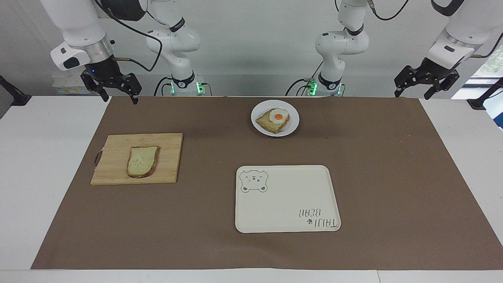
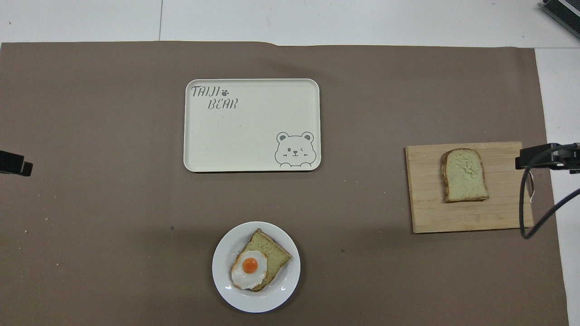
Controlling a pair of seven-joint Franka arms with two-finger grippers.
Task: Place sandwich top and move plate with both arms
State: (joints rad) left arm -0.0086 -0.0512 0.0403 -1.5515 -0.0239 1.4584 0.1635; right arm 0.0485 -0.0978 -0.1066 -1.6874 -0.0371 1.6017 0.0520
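Note:
The sandwich top point(image 1: 142, 161) point(image 2: 464, 174), a plain toasted slice, lies flat on a wooden cutting board point(image 1: 114, 167) point(image 2: 426, 208) toward the right arm's end. The small round white plate point(image 1: 294, 118) point(image 2: 290, 285) sits close to the robots and carries a bread slice topped with a fried egg point(image 1: 278, 116) point(image 2: 248, 267). My right gripper point(image 1: 120, 99) hangs open in the air over the mat's edge beside the board, holding nothing. My left gripper point(image 1: 412, 94) is open and empty, raised over the mat's edge at the left arm's end.
A rectangular cream tray point(image 1: 287, 198) point(image 2: 251, 131) with a bear drawing lies on the brown mat, farther from the robots than the plate. A black cable point(image 2: 525, 203) hangs from the right arm beside the board.

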